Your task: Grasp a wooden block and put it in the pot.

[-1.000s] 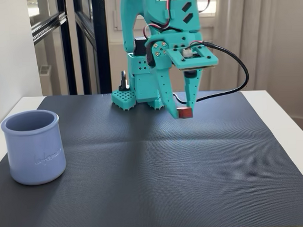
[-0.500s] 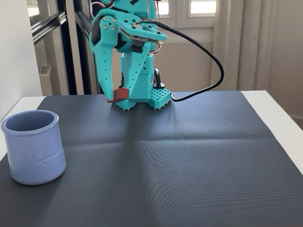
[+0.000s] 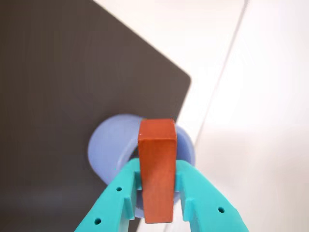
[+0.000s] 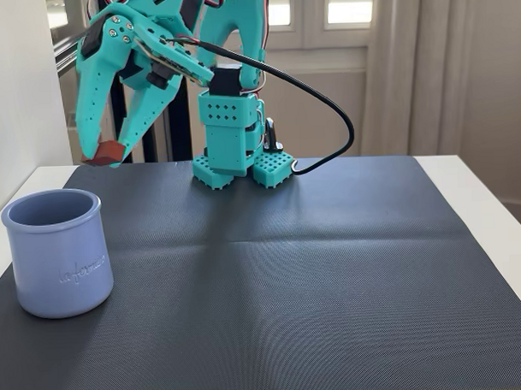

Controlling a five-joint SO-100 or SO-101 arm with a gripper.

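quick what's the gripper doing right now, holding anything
Gripper: closed on the wooden block, held in the air above and behind the pot.

A dark grey woven mat covers most of the white desk, lying below and to the right of the gripper in the fixed view, with faint fold creases crossing its middle. Behind the gripper stand dark-framed glass doors, pale curtains and a white wall at the left.
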